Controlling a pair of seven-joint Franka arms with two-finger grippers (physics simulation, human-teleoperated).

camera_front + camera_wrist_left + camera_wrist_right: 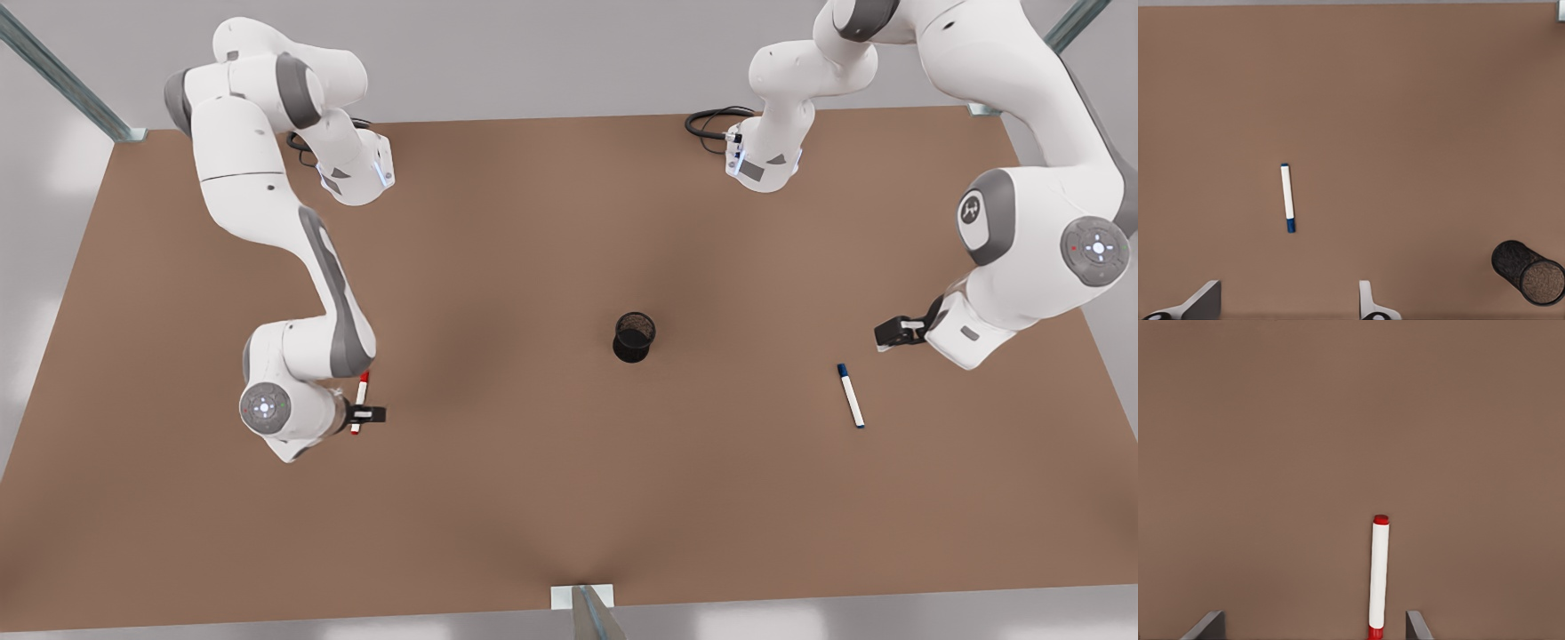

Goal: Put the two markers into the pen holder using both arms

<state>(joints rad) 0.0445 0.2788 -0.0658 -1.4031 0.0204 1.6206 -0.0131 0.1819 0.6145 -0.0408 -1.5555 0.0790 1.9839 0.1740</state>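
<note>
Brown table [551,498] spans the scene, pale floor around its edges. Pen holder [634,337] stands upright near the table's centre. Red marker [360,400] lies flat on the front view's left; the right claw [364,413] is directly over it, fingers spread wide to either side of the barrel and not touching it, as the right wrist view shows the marker [1379,577] between the open fingers [1205,625]. Blue marker [851,396] lies flat on the front view's right, well apart from the holder. Left claw [889,333] hangs near it but off to one side, fingers [1201,301] wide open, holding nothing; blue marker [1288,198] and holder [1528,272] lie ahead of it.
</note>
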